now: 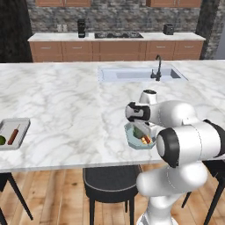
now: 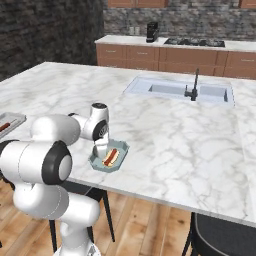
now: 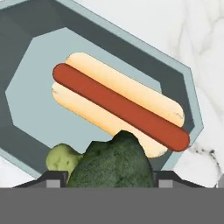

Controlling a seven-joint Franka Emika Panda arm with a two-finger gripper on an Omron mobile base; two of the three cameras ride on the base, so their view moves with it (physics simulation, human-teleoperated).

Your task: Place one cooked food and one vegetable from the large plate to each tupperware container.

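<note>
While the white arm bends low over the near edge of a marble island counter, its gripper hangs directly above the grey-green tub, the smaller of the two containers; the hand view shows a dark green piece of broccoli sitting between the two finger tips, the jaws set part-way apart around it, though whether they are pressing on it cannot be told; just beside the broccoli, a paler green floret or stem pokes out at the tub's floor; a hot dog, red sausage in a tan bun, lies diagonally across the tub's pale bottom, close against the broccoli; in the left base view the tub peeks out beneath the wrist with green and orange-red food inside; well apart, at the far left end of the counter, the rectangular light-grey tray holds a thin reddish sausage and a small round green vegetable; the same tray is cut by the left edge of the right base view; a sink with a dark faucet sits in the counter beyond the arm; a dark stool stands below the counter edge
</note>
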